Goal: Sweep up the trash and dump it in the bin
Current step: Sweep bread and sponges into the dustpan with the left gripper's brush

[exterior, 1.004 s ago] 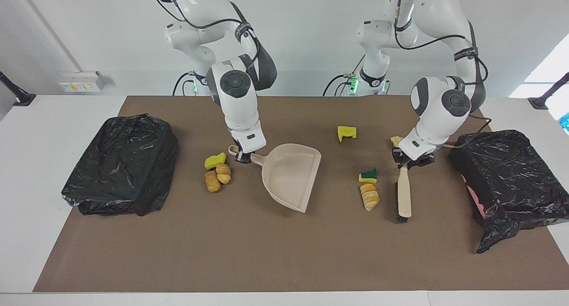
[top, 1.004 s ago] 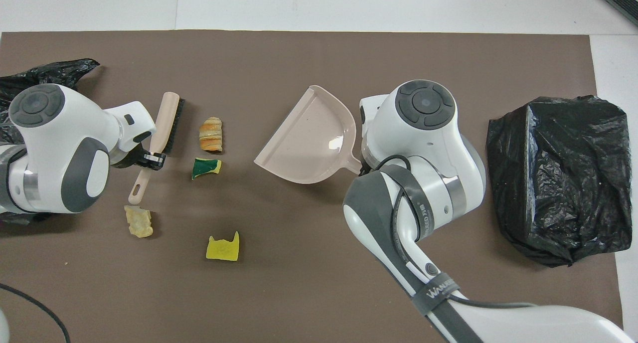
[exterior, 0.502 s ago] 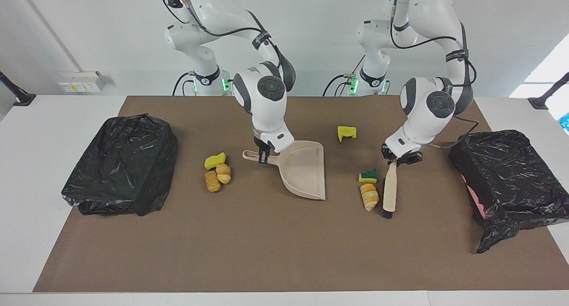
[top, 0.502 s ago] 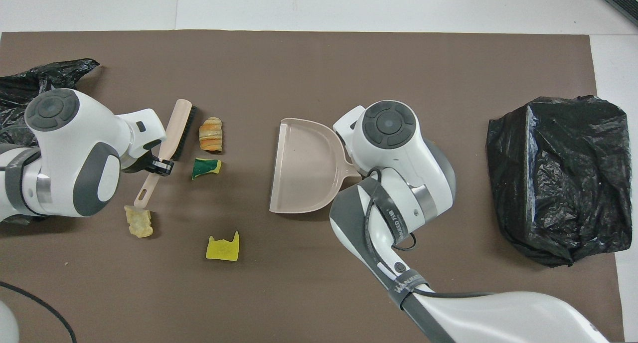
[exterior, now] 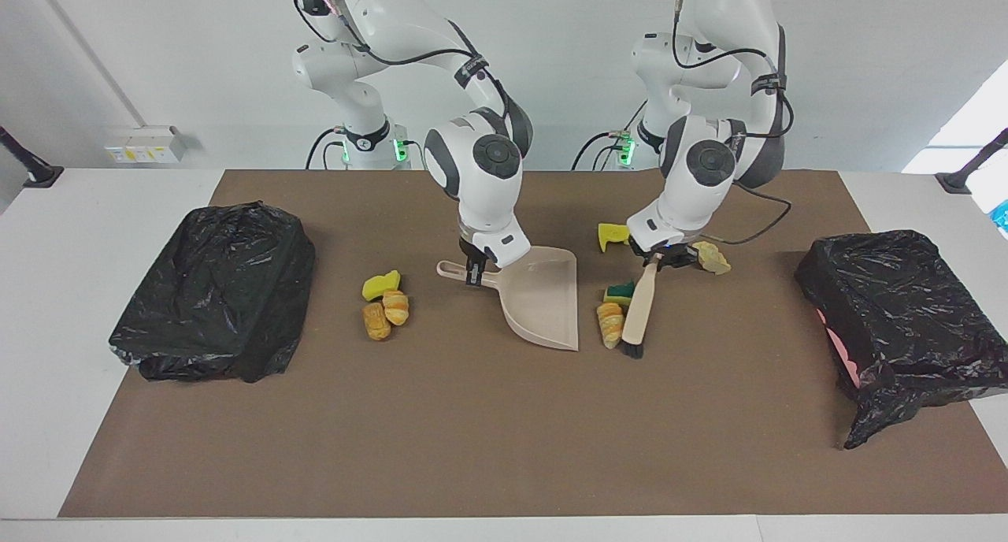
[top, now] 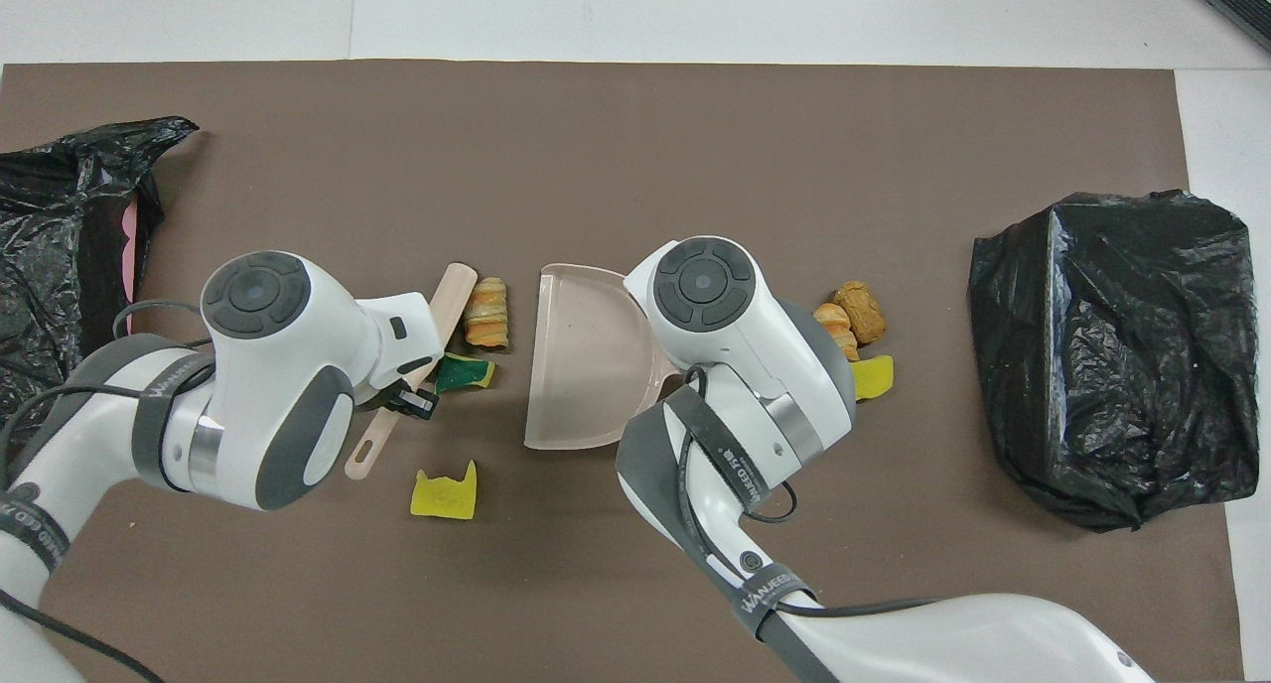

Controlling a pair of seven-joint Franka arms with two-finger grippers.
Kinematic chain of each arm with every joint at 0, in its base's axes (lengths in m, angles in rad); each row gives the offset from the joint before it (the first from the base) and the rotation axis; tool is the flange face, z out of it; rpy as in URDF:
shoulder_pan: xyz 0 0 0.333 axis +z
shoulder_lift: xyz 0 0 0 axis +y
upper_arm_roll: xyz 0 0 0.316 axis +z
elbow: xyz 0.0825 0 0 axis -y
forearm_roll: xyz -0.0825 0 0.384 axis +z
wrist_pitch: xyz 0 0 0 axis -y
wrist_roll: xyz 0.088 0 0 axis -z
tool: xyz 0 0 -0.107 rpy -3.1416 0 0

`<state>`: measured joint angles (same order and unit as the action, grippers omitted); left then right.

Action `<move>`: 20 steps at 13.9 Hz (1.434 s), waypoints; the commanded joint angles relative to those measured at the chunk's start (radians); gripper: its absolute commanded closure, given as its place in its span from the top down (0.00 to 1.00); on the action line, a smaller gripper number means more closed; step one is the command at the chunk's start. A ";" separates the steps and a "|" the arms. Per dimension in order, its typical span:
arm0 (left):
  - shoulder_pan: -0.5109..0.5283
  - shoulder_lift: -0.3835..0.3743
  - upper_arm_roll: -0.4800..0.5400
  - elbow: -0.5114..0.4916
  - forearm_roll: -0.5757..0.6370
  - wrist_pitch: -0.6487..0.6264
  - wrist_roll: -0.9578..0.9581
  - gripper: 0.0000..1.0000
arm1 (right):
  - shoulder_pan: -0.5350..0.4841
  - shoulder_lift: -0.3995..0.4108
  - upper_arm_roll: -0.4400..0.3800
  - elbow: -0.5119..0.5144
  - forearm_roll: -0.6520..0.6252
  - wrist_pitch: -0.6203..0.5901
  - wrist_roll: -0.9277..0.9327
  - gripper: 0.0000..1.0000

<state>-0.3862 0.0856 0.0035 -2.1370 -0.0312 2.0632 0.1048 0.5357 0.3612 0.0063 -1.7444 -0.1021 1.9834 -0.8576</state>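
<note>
My right gripper [exterior: 472,274] is shut on the handle of the beige dustpan [exterior: 543,298], which rests on the mat with its mouth toward the brush. My left gripper [exterior: 655,260] is shut on the beige brush [exterior: 639,306], bristles down on the mat. A bread piece [exterior: 609,324] and a green-yellow sponge [exterior: 620,292] lie between brush and dustpan mouth. A yellow sponge [exterior: 613,235] and a cream lump [exterior: 713,257] lie nearer the robots. A yellow-green sponge [exterior: 380,283] and two bread pieces [exterior: 386,313] lie beside the dustpan handle. In the overhead view the dustpan [top: 581,365] and brush [top: 449,301] show.
A bin lined with a black bag [exterior: 213,290] stands at the right arm's end of the brown mat [exterior: 472,447]. Another black-bagged bin [exterior: 898,313] stands at the left arm's end. The mat's part farther from the robots is bare.
My left gripper swept the brush toward the dustpan, pushing the bread piece and green-yellow sponge along. My right gripper turned and shifted the dustpan toward the brush. The cream lump is uncovered in the facing view.
</note>
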 commanded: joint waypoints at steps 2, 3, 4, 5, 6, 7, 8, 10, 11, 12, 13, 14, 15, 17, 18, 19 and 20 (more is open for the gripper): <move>-0.155 -0.040 0.010 -0.034 -0.073 -0.009 -0.128 0.00 | -0.003 -0.001 0.004 -0.001 -0.018 -0.014 0.029 0.00; -0.189 -0.049 0.010 -0.034 -0.102 -0.011 -0.149 0.00 | -0.003 -0.001 0.004 -0.001 -0.018 -0.014 0.032 0.00; -0.210 -0.049 0.010 -0.034 -0.130 -0.012 -0.171 0.00 | -0.005 -0.001 0.004 -0.001 -0.016 -0.014 0.034 0.00; -0.224 -0.049 0.010 -0.027 -0.166 -0.012 -0.215 0.00 | -0.005 -0.001 0.004 -0.003 -0.016 -0.012 0.040 0.00; -0.235 -0.046 0.010 -0.014 -0.180 -0.011 -0.265 0.00 | -0.005 -0.001 0.004 -0.003 -0.016 -0.012 0.041 0.00; -0.235 -0.043 0.010 0.005 -0.182 -0.005 -0.319 0.00 | -0.005 -0.001 0.004 -0.003 -0.016 -0.012 0.043 0.00; -0.228 -0.041 0.013 0.023 -0.181 -0.006 -0.370 0.00 | -0.005 -0.001 0.004 -0.003 -0.016 -0.012 0.043 0.00; -0.212 -0.046 0.021 0.031 -0.182 -0.014 -0.533 0.00 | -0.006 -0.001 0.004 -0.004 -0.016 -0.012 0.041 0.00; -0.191 -0.047 0.021 0.032 -0.176 -0.020 -0.648 0.00 | -0.008 -0.001 0.004 -0.004 -0.016 -0.011 0.041 0.00; -0.166 -0.047 0.023 0.032 -0.162 -0.021 -0.745 0.00 | -0.011 -0.001 0.004 -0.006 -0.016 -0.006 0.041 0.00; -0.149 -0.047 0.024 0.032 -0.121 -0.023 -0.804 0.00 | -0.011 -0.001 0.004 -0.007 -0.016 -0.003 0.041 0.00; -0.126 -0.047 0.026 0.037 -0.065 -0.034 -0.859 0.00 | -0.011 -0.001 0.004 -0.012 -0.016 0.003 0.041 0.00; -0.099 -0.047 0.026 0.039 -0.020 -0.054 -0.922 0.00 | -0.013 -0.001 0.004 -0.017 -0.016 0.008 0.034 0.00; -0.063 -0.047 0.027 0.039 0.064 -0.098 -1.020 0.00 | -0.019 -0.002 0.006 -0.029 -0.016 0.023 0.029 0.00; -0.050 -0.050 0.027 0.039 0.112 -0.127 -1.071 0.00 | -0.020 -0.001 0.006 -0.029 -0.016 0.025 0.029 0.00; -0.025 -0.056 0.027 0.037 0.152 -0.159 -1.132 0.00 | -0.019 -0.001 0.006 -0.029 -0.016 0.025 0.031 0.00; -0.010 -0.059 0.027 0.039 0.192 -0.198 -1.196 0.00 | -0.020 -0.001 0.006 -0.029 -0.016 0.025 0.031 0.00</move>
<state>-0.4260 0.0508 0.0391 -2.1026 0.0917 1.9383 -0.9801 0.5302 0.3619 0.0051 -1.7541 -0.1020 1.9870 -0.8484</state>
